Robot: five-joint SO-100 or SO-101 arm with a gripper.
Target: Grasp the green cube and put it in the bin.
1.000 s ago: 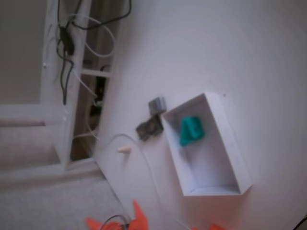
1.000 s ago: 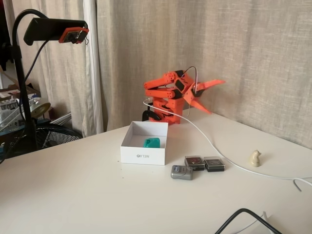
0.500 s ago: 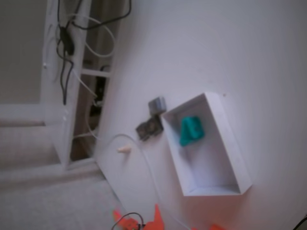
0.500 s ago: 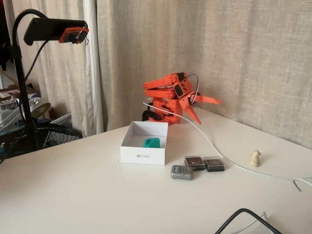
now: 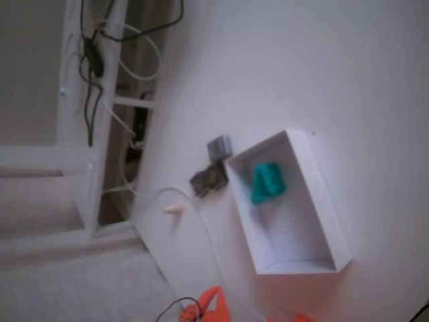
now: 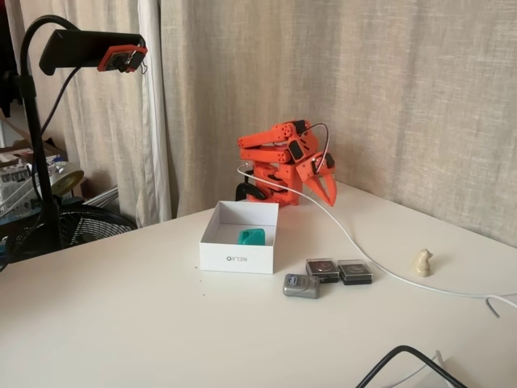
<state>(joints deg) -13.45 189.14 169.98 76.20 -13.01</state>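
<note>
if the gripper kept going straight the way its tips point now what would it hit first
Probably the bare table. The gripper hangs folded by the arm's base, fingertips aimed steeply down, close to the white cable. The bin with the green cube lies well aside. Depth is unclear.

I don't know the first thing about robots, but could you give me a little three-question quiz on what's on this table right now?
1. True or false: the green cube lies inside the bin.
2. Where is the gripper? A) above the bin; B) folded back near the arm's base, away from the bin; C) touching the cube.
3. Fill in: in the side fixed view, the small flat square pieces sit on the table to the ____ of the bin.

Key: 1 true; 2 B; 3 right.
</note>
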